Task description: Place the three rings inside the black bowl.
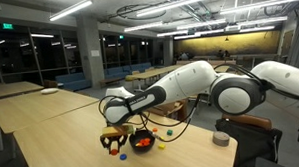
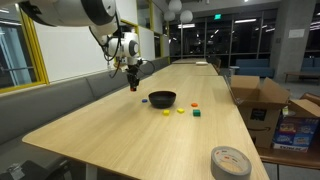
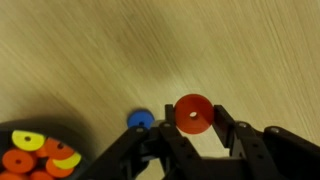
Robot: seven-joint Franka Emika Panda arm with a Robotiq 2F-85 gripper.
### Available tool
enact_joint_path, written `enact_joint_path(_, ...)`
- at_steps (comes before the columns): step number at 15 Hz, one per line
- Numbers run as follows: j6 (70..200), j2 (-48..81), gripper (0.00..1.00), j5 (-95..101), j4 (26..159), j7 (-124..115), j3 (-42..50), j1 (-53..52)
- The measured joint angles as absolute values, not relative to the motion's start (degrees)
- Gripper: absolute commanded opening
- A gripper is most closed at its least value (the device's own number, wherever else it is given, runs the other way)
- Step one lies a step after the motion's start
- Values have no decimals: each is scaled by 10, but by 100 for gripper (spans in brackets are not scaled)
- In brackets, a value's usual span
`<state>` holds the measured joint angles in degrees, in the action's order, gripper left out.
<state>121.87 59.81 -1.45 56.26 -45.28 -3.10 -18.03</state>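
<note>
A red ring point(image 3: 193, 116) lies level between the fingertips of my gripper point(image 3: 194, 108), which is shut on it about a hand's width above the table. A blue ring point(image 3: 140, 120) lies flat on the wood below, a little to one side. The black bowl point(image 3: 55, 131) shows at the lower left of the wrist view with several orange and yellow rings inside. In both exterior views the gripper point(image 2: 133, 84) point(image 1: 116, 145) hangs a short way from the bowl point(image 2: 162, 98) point(image 1: 143, 144). Two small yellow pieces point(image 2: 167, 111) and a green one point(image 2: 197, 114) lie on the table near the bowl.
The long wooden table point(image 2: 110, 130) runs away from the camera. A grey tape roll point(image 2: 231, 161) lies near its front corner. Cardboard boxes point(image 2: 262, 100) are stacked beside the table. The robot arm point(image 1: 190, 84) reaches over the table from the side.
</note>
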Motion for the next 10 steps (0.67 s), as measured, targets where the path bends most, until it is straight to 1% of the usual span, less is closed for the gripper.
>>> enact_joint_path(5,1222,556,19,-13,578,-438,-9,-139)
enact_joint_path(10,1236,540,19,-13,610,-427,20,-96)
